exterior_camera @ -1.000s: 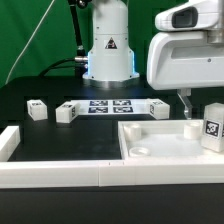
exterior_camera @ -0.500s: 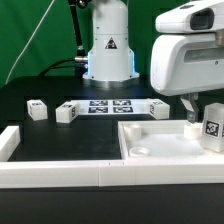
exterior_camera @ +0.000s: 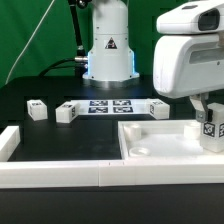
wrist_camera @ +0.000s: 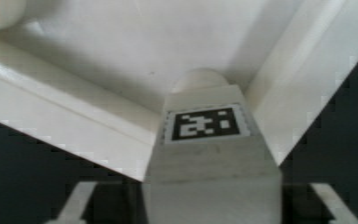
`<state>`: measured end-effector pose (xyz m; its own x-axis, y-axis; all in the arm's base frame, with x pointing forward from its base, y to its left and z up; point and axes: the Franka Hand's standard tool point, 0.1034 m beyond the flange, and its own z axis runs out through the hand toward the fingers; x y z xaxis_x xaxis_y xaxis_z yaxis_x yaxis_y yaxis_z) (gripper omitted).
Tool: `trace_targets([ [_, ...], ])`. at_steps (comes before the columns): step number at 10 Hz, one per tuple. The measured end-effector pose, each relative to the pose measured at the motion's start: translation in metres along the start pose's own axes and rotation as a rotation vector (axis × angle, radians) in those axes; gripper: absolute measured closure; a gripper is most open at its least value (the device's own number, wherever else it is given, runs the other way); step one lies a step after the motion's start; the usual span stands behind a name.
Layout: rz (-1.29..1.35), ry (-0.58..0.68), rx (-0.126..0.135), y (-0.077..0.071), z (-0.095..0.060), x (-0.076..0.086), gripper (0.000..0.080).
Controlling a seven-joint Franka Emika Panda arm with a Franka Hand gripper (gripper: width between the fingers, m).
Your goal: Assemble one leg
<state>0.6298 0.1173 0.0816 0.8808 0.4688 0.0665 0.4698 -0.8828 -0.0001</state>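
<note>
At the lower left of the exterior view we see a white raised border strip running along the front of the black table. Behind it, at mid-left, a small white cuboid block with a black-and-white tag stands beside a second look-alike block, the two apart. Right of them lies the marker board, flat, with a third white block at its right end. The robot's white base rises at upper centre.

From lower centre to the right edge sits the large white square tray-like piece with a raised rim. At upper right hangs the bulky white wrist housing, and below it the gripper.

The small white plastic cuboid leg stands upright at the far right of the frame, its tag facing us, over the tray's right end. We cannot tell whether its foot touches the tray.

In the wrist view the leg fills the middle, tag showing. It runs straight out between the two fingers, which are closing on it from either side. Its far end points at the tray's inner corner.
</note>
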Motion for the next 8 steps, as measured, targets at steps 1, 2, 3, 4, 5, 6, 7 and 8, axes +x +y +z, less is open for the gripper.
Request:
trace_targets([
  [1,0.008,0.000,0.000,0.0001,0.0001,-0.0001,0.0509],
  [2,0.008,0.000,0.000,0.0002,0.0002,-0.0001,0.0509],
  [3,0.010,0.000,0.000,0.0002,0.0002,-0.0001,0.0509],
  [4,0.153,0.000,0.003,-0.0006,0.0005,-0.0001,0.0509],
  [5,0.304,0.001,0.007,-0.0005,0.0004,0.0000,0.0509],
  [6,0.426,0.001,0.011,0.0002,0.0004,-0.0002,0.0508],
  [7,0.519,0.000,0.011,0.0003,0.0004,-0.0003,0.0508],
  [8,0.650,-0.001,0.013,-0.0001,0.0008,-0.0004,0.0508],
])
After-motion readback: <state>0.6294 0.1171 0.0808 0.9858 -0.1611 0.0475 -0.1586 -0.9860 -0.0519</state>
